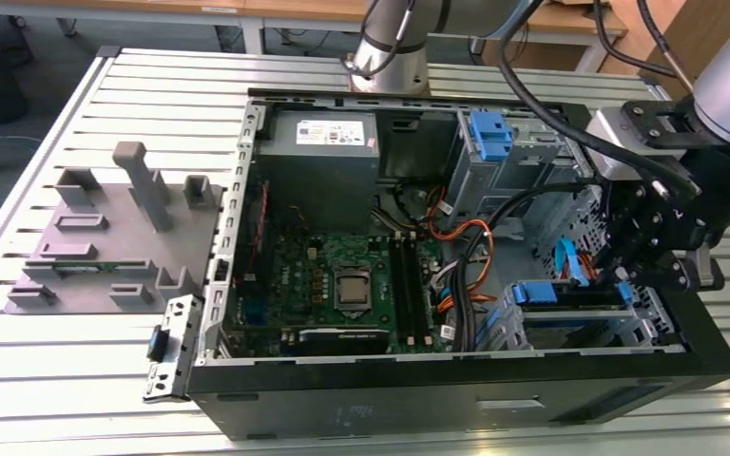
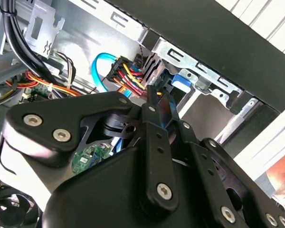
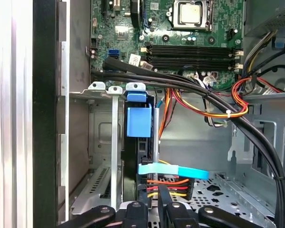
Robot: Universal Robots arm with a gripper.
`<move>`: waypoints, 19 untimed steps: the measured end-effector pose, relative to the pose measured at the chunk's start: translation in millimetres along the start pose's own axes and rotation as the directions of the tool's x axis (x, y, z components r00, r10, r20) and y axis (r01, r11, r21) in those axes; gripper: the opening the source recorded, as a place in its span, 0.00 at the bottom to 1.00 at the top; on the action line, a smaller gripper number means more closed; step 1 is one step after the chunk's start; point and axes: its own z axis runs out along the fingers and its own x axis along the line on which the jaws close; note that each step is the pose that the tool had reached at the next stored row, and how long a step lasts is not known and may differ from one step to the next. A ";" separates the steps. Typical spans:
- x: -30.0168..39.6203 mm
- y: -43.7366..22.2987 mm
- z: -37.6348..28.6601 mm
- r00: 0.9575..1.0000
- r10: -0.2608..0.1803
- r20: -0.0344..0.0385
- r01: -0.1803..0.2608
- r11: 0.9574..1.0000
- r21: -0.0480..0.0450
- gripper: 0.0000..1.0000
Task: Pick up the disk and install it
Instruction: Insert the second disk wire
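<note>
The disk point(image 1: 547, 293) sits edge-on in the drive cage at the near right corner of the open computer case point(image 1: 467, 380), its blue carrier showing on top. In the first wrist view its blue carrier tab point(image 3: 138, 121) stands in a slot between the cage's metal rails. My gripper point(image 1: 622, 275) hangs over the cage, just to the exterior view's right of the disk. In the second wrist view its black fingers point(image 2: 154, 95) lie close together, pointing at the blue carrier point(image 2: 181, 80). The gripper point(image 3: 154, 206) is slightly open, with nothing seen between its tips.
Thick black cables point(image 3: 190, 90) and orange-red wire bundles point(image 3: 213, 111) cross above the cage. A light blue data cable point(image 3: 173, 171) runs beside the disk. The motherboard point(image 1: 339, 275), a grey power supply point(image 1: 320, 142) and another blue carrier point(image 1: 489, 133) fill the case. A grey fixture point(image 1: 111, 228) stands on the table.
</note>
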 end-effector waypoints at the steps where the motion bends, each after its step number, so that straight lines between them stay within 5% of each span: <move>1: 0.0 0.1 0.8 1.000 0.000 0.000 0.000 1.000 0.000 0.24; 19: 0.1 0.6 5.0 1.000 0.000 0.000 0.000 1.000 0.000 0.24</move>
